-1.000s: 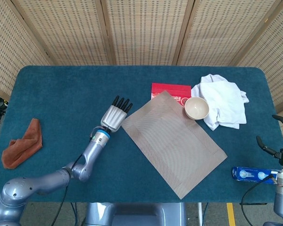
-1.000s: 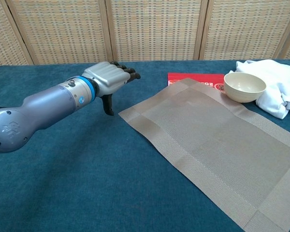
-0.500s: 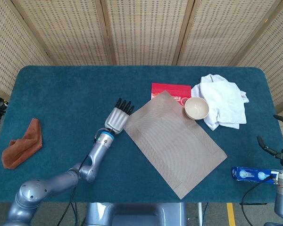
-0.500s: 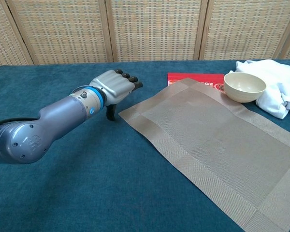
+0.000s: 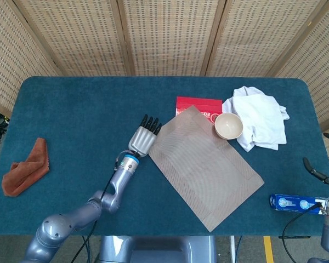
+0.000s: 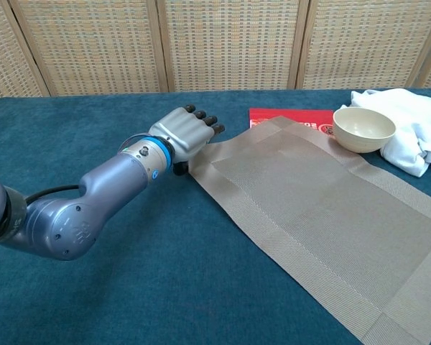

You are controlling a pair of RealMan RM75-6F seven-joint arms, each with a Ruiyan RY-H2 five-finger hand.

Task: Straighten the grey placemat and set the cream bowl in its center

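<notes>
Left hand (image 5: 145, 138), fingers extended and holding nothing, sits at the near-left corner of the grey placemat (image 5: 205, 164), which lies skewed on the blue table (image 5: 71, 109). Cream bowl (image 5: 228, 126) rests off the mat's far edge, against the white cloth (image 5: 260, 118). Right hand (image 5: 326, 175), at the table's right edge, is empty with fingers apart. To straighten well, press flat on the corner and drag it in an arc, avoiding bunching or nudging the bowl.
</notes>
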